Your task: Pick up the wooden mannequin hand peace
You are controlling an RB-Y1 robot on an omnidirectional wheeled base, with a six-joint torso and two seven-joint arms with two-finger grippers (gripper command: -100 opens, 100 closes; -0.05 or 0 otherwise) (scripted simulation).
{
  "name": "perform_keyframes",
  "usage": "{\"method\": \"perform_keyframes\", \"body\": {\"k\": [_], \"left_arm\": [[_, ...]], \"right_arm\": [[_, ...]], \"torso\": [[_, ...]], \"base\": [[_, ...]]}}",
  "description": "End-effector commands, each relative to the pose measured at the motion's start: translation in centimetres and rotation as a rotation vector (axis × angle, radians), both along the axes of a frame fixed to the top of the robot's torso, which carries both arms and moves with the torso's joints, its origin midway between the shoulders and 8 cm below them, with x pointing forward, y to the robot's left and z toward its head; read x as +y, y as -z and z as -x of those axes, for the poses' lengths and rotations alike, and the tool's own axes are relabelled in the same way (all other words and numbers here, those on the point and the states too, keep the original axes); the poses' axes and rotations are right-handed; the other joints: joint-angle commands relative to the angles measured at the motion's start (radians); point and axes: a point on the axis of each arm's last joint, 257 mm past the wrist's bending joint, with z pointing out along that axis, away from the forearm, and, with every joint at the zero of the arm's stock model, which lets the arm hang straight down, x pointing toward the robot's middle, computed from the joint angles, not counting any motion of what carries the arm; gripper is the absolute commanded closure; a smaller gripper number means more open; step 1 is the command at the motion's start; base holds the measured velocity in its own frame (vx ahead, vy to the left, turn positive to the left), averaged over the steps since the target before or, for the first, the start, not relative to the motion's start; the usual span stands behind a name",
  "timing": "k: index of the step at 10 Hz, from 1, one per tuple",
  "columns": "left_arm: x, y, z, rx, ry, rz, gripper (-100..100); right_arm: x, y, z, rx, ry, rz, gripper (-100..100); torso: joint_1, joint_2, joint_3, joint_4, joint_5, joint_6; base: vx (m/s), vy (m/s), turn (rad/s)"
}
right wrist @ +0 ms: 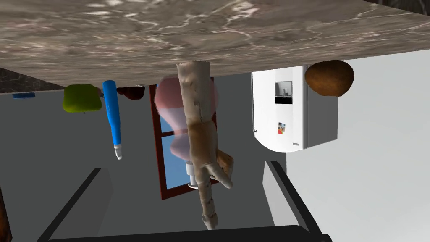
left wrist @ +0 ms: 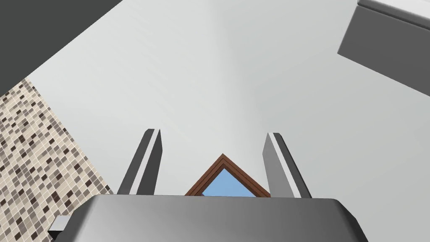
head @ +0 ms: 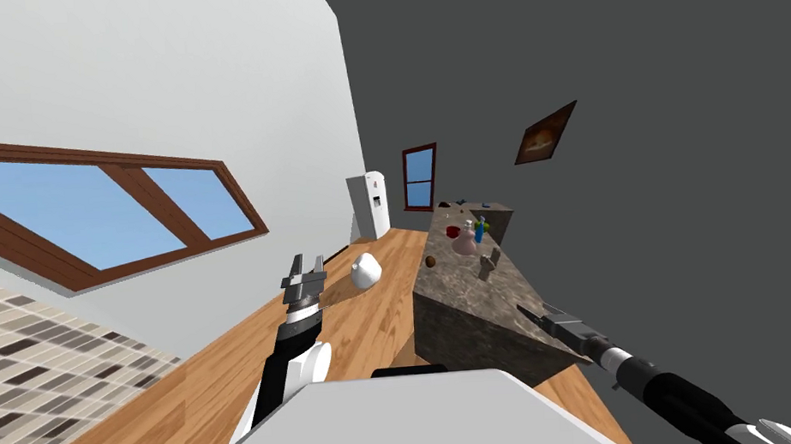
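Note:
The mannequin hand (head: 488, 263), light brown and wood-like, stands upright on the brown marbled counter (head: 467, 301), two fingers raised. My right gripper (head: 526, 312) hovers over the counter's near corner, a short way from the hand and pointing at it. In the right wrist view the mannequin hand (right wrist: 201, 138) is centred between the spread fingers of my right gripper (right wrist: 182, 167), which is open and touches nothing. My left gripper (head: 306, 262) is raised over the wooden floor to the counter's left, and the left gripper (left wrist: 213, 132) is open and empty.
Behind the hand stand a pink bottle (head: 465, 241), a blue tube (head: 478, 230) and a red item (head: 452, 230). A brown ball (head: 430, 262) lies near the counter's left edge. A white object (head: 366, 270) sits on the floor, with a white fridge (head: 370, 205) beyond it.

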Motion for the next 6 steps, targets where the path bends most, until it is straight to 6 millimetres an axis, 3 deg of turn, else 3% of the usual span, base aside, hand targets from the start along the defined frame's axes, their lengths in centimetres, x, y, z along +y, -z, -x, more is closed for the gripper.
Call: {"method": "perform_keyframes", "body": {"k": [1, 6], "left_arm": [[0.0, 0.0, 0.0, 0.000, 0.000, 0.000, 0], [0.0, 0.0, 0.0, 0.000, 0.000, 0.000, 0]], "right_arm": [[-2.3, -0.5, -0.1, 0.025, 0.005, 0.080, -100], [-9.3, -2.9, 0.2, 0.082, 0.025, 0.300, -100]], "torso": [[0.000, 0.000, 0.000, 0.000, 0.000, 0.000], [0.001, -0.001, -0.001, 0.000, 0.000, 0.000]], "base": [[0.033, 0.095, 0.175], [0.032, 0.094, 0.187]]}}
